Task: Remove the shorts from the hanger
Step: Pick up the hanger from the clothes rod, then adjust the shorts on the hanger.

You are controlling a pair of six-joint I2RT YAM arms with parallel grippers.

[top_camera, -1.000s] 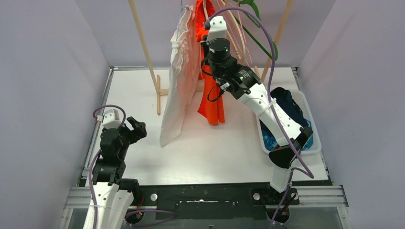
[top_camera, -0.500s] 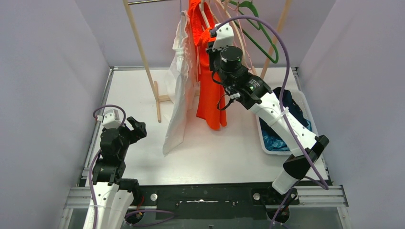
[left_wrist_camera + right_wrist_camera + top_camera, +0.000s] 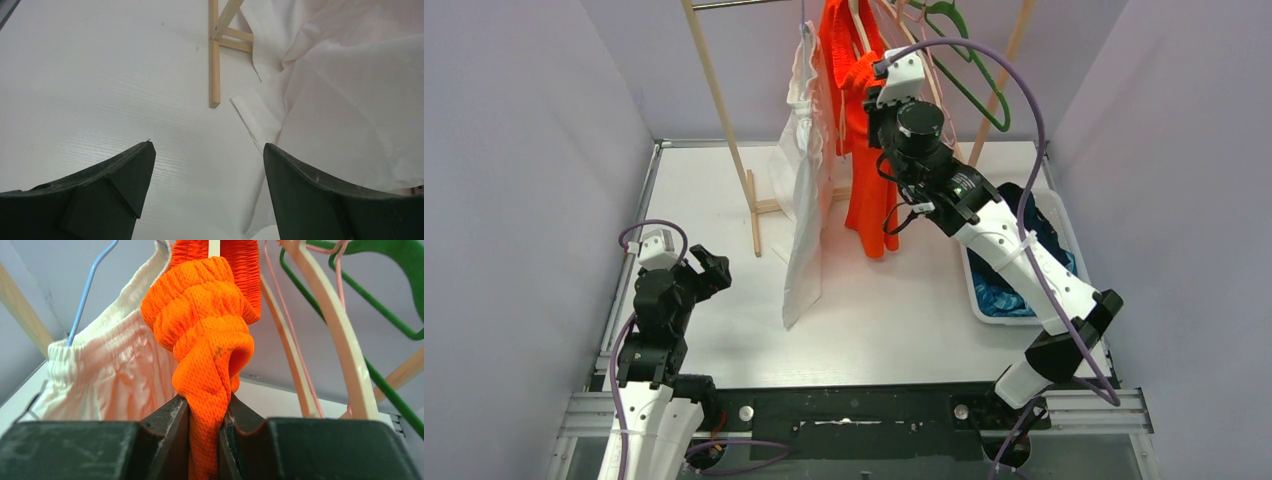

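From above, the right gripper (image 3: 870, 100) is clenched on the bunched waistband of the orange shorts (image 3: 864, 195), high beside the wooden rack (image 3: 724, 110). Against the view a second earlier, the right arm has swung out to the right, its elbow now nearer the table's right edge, and the orange pair has shifted rightward with it. The white shorts (image 3: 807, 200), hanging just left of the orange pair, have swung too, and their lower hem now lies further right on the table (image 3: 694, 190). The dark navy pair (image 3: 1027, 203) and the blue patterned pair (image 3: 996, 297) lie in the white bin (image 3: 971, 285) at right. The left gripper (image 3: 708, 271) sits low at the near left, released and holding nothing, in the same spot as before.

The left wrist view shows the left gripper (image 3: 207, 165) with its dark fingers (image 3: 105, 190) spread wide above the bare table (image 3: 100, 75). The rack's wooden foot (image 3: 215, 65) is ahead and the white shorts (image 3: 350, 100) drape at right.

The right wrist view shows the right gripper (image 3: 204, 440) pinching orange mesh between its jaws, with the orange shorts (image 3: 202, 325) rolled thickly above them. The white shorts (image 3: 110, 375) hang at left on a blue wire hanger (image 3: 90, 285). A cream hanger (image 3: 330, 325) and a green hanger (image 3: 400, 270) stand to the right.
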